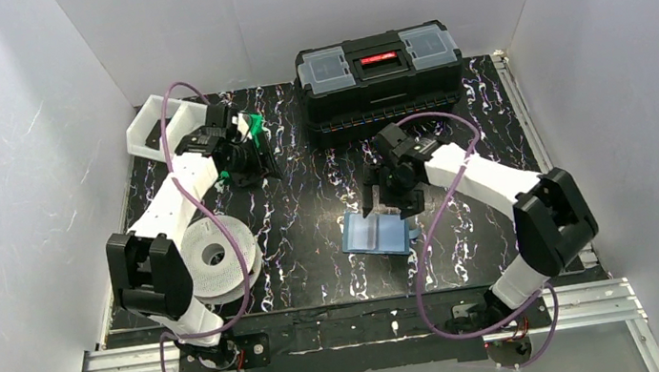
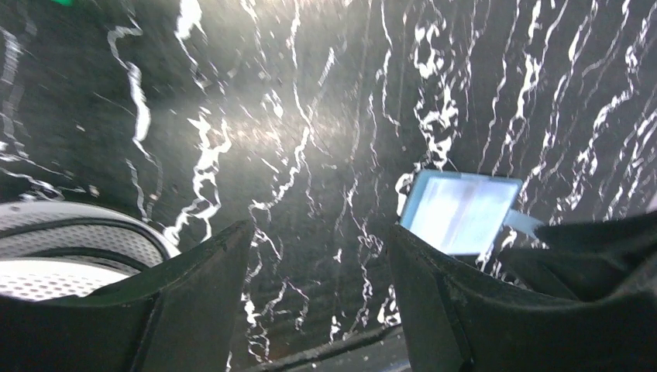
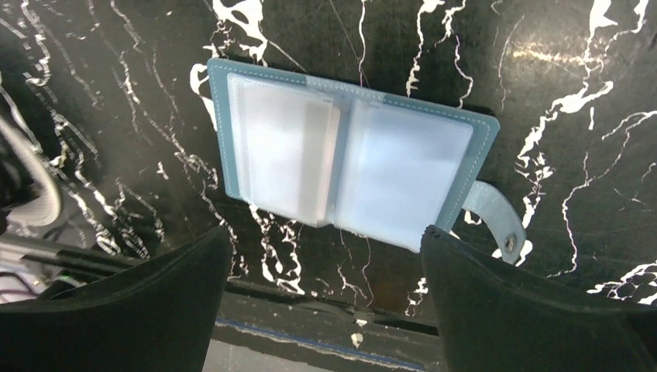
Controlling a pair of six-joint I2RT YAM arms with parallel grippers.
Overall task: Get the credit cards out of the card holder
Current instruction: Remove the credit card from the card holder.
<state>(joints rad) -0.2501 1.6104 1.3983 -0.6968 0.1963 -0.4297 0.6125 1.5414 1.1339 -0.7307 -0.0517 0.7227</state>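
Observation:
The blue card holder [image 1: 375, 233] lies open and flat on the black marbled table, its paler inside facing up. In the right wrist view the card holder [image 3: 349, 159] shows two frosted pockets and a snap strap [image 3: 496, 221] at its right. No orange-tan credit card shows in any view. My right gripper [image 1: 392, 195] hovers just behind the holder, open and empty; its jaws [image 3: 325, 263] stand wide apart. My left gripper [image 1: 258, 168] is open and empty at the back left, far from the holder. The left wrist view [image 2: 318, 256] shows the holder [image 2: 461, 211] at its right.
A large black toolbox [image 1: 381, 78] stands at the back centre. A white perforated spool [image 1: 214, 254] sits by the left arm and also shows in the left wrist view [image 2: 70, 248]. A pale bin [image 1: 153, 127] sits at the back left. White walls enclose the table.

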